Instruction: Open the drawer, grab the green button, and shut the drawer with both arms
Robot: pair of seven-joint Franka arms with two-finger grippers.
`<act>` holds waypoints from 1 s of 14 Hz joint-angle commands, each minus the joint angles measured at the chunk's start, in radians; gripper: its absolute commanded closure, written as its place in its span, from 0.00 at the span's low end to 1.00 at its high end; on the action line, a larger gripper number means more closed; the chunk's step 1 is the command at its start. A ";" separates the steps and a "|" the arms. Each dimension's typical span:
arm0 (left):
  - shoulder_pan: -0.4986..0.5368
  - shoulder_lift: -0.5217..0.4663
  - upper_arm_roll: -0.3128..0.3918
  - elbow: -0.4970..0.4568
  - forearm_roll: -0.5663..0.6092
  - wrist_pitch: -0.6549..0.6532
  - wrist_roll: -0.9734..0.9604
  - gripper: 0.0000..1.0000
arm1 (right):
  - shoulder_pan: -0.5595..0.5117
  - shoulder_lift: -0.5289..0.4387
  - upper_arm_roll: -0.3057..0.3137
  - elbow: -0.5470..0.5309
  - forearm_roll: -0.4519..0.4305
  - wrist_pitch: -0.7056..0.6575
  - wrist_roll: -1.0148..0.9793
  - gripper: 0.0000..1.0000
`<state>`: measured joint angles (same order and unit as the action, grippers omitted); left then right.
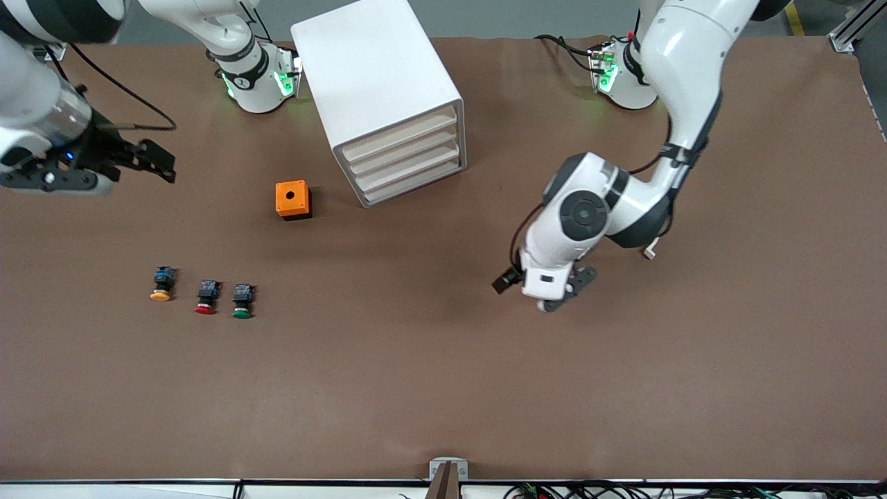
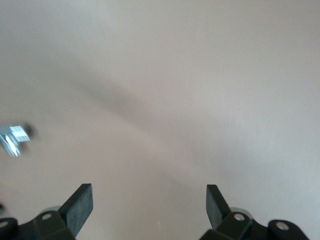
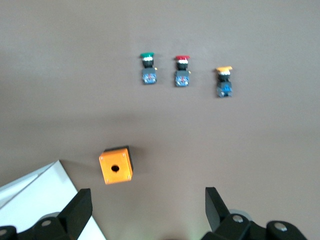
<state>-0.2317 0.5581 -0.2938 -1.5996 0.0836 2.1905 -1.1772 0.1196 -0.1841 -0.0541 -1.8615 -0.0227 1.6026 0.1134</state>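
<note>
Drawer cabinet: white, three drawers all sitting shut, standing between the arm bases.
Orange box: lying on the desk just beside the cabinet, toward the right arm's end.
Green-capped button: lying on the desk nearer the front camera than the box, beside the red-capped button and the yellow-capped button.
Left gripper: hanging over bare desk, jaws spread, holding nothing.
Right gripper: hanging over the desk at the right arm's end, jaws spread, holding nothing.
</note>
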 commanded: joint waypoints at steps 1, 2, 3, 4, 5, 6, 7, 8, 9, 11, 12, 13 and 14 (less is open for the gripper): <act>0.083 -0.076 -0.010 -0.010 0.090 -0.023 0.025 0.00 | -0.014 0.006 -0.039 0.065 0.006 -0.087 -0.023 0.00; 0.118 -0.093 -0.010 -0.011 0.091 -0.032 0.057 0.00 | -0.015 0.006 -0.064 0.083 0.007 -0.096 -0.071 0.00; 0.147 -0.109 -0.010 -0.010 0.090 -0.057 0.098 0.00 | -0.014 0.008 -0.093 0.091 0.009 -0.098 -0.110 0.00; 0.188 -0.116 -0.010 -0.010 0.091 -0.070 0.163 0.00 | -0.014 0.008 -0.108 0.094 0.015 -0.099 -0.132 0.00; 0.227 -0.121 -0.010 -0.008 0.091 -0.072 0.235 0.00 | -0.015 0.008 -0.112 0.102 0.015 -0.101 -0.139 0.00; 0.270 -0.136 -0.010 -0.007 0.091 -0.072 0.317 0.00 | -0.020 0.008 -0.116 0.110 0.015 -0.118 -0.156 0.00; 0.299 -0.153 -0.010 -0.007 0.090 -0.078 0.391 0.00 | -0.029 0.008 -0.125 0.120 0.015 -0.125 -0.178 0.00; 0.337 -0.170 -0.010 -0.002 0.091 -0.100 0.462 0.00 | -0.037 0.008 -0.128 0.125 0.015 -0.128 -0.205 0.00; 0.362 -0.179 -0.010 0.016 0.090 -0.123 0.516 0.00 | -0.038 0.008 -0.127 0.130 0.015 -0.128 -0.208 0.00; 0.414 -0.204 -0.013 0.058 0.076 -0.188 0.567 0.00 | -0.029 0.012 -0.119 0.149 0.015 -0.128 -0.198 0.00; 0.436 -0.207 -0.015 0.082 0.077 -0.218 0.577 0.00 | -0.026 0.014 -0.118 0.157 0.015 -0.128 -0.199 0.00; 0.454 -0.207 -0.022 0.110 0.074 -0.250 0.620 0.00 | -0.021 0.015 -0.116 0.165 0.014 -0.130 -0.207 0.00; 0.459 -0.207 -0.024 0.145 0.064 -0.311 0.671 0.00 | -0.017 0.020 -0.116 0.180 0.014 -0.130 -0.205 0.00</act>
<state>0.2072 0.3567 -0.2970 -1.5108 0.1577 1.9703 -0.5734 0.1031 -0.1880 -0.1764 -1.7346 -0.0208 1.4968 -0.0737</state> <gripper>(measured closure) 0.000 0.000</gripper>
